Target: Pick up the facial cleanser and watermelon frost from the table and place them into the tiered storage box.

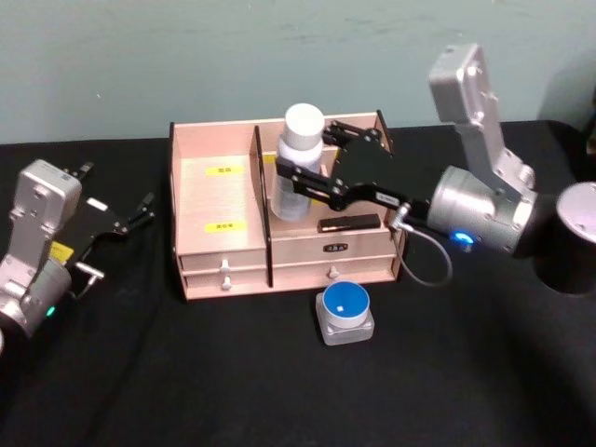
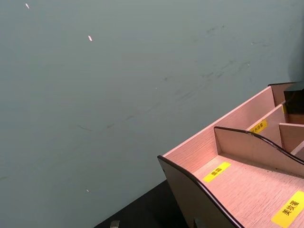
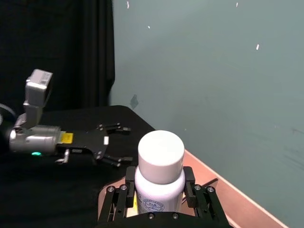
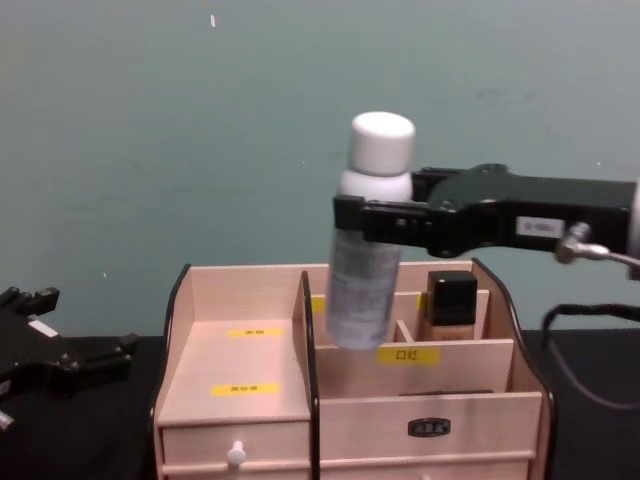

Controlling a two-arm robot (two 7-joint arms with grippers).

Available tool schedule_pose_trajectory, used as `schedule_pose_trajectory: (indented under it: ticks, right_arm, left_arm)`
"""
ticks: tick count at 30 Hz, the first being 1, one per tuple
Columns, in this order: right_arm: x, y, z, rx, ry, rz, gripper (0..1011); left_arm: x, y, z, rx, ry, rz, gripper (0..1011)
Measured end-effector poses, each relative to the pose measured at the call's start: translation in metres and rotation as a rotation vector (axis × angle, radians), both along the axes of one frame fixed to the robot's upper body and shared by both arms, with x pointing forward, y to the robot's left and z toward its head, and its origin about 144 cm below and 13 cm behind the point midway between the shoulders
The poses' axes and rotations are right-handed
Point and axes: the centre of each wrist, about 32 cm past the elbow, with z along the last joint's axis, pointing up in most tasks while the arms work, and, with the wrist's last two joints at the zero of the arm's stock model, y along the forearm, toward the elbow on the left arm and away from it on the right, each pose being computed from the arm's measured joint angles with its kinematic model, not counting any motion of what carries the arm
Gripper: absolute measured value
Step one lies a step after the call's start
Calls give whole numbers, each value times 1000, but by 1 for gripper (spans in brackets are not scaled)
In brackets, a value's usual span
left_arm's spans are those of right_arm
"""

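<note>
Black cloth covers the table (image 1: 233,391), with a plain teal wall behind. Your right arm reaches in from the right, forearm level, and the right gripper (image 4: 362,221) is clamped around the upper body of the white-capped bottle (image 4: 366,255), holding it nearly upright over the right half of the storage box (image 1: 219,233). Its label is blurred, and you cannot tell whether its base touches the box or which compartment lies beneath. That arm is cut off at the chest view's edge. Your left gripper (image 3: 117,145) rests low at the table's left, fingers spread and holding nothing. One small blue-topped jar (image 1: 345,309) sits on the table just before the drawers.
</note>
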Motion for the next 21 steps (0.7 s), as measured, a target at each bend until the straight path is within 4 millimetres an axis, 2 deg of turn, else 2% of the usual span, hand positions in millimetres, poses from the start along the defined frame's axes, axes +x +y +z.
schedule_pose_trajectory:
  ticks: [9, 21]
  right_arm:
    - [26, 13, -9, 3, -2, -45, 601]
    - [47, 11, -13, -2, 10, -117, 601]
  left_arm:
    - [0, 0, 0, 0, 0, 0, 1010]
    - [0, 0, 0, 0, 0, 0, 1009]
